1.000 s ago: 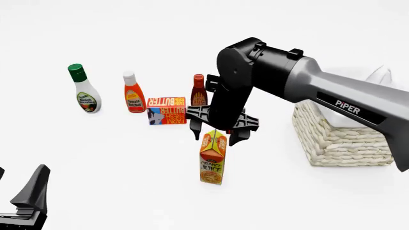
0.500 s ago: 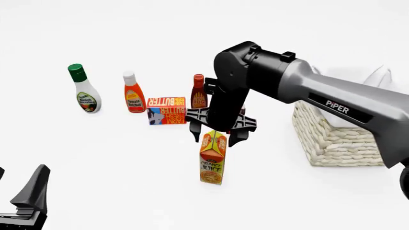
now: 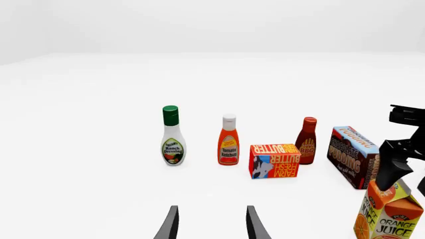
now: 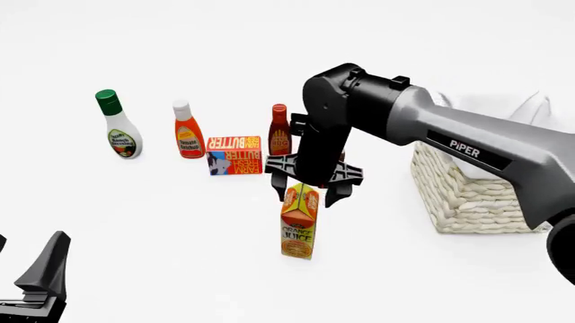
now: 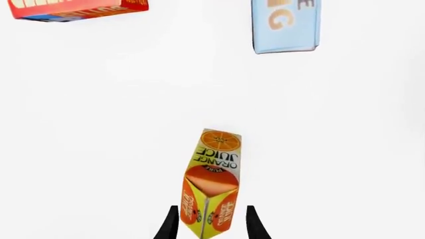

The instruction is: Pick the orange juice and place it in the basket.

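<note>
Nearest the camera, the left gripper [image 4: 36, 282] is cut off by the front view's lower edge, its dark fingers spread and holding nothing. Mid-bench, the orange juice [image 4: 299, 222] stands upright, a gable-top carton, its peak between the parted fingers of the right gripper [image 4: 310, 192]; whether they touch it cannot be told. The right arm hides most of a chocolate pudding box [image 3: 352, 155]. Behind stand a butter box [image 4: 233, 155], a BBQ sauce bottle [image 4: 279, 129], a ketchup bottle [image 4: 188, 131] and a ranch dressing bottle [image 4: 117, 126]. At right, the woven basket [image 4: 472, 192] is partly covered by the arm.
</note>
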{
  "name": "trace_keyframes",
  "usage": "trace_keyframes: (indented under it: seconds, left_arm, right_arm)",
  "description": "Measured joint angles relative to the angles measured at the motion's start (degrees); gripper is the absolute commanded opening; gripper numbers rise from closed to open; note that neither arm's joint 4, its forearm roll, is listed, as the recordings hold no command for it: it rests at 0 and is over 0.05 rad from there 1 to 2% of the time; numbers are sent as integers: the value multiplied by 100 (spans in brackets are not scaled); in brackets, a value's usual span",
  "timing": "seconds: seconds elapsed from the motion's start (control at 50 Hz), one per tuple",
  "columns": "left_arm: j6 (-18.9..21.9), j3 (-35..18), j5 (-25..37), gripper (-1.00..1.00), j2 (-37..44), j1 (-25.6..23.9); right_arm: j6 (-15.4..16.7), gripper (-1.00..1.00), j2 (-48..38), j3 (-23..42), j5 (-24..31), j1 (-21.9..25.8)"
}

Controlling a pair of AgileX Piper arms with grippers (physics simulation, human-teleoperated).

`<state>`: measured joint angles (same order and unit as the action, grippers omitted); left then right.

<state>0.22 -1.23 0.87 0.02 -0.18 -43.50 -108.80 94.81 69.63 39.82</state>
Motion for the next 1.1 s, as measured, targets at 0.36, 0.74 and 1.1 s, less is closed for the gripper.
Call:
trace_keyframes:
  seconds: [0.36, 0.74, 1.1]
  left_arm:
    - [0, 0, 0, 100, 0, 0]
    - [0, 0, 0, 100, 0, 0]
    - [0, 0, 0, 100, 0, 0]
  right_arm:
    - [-51, 100, -77, 71, 0, 85]
    - [4, 100, -218, 144, 0, 52]
    - [145, 100, -357, 204, -8, -47]
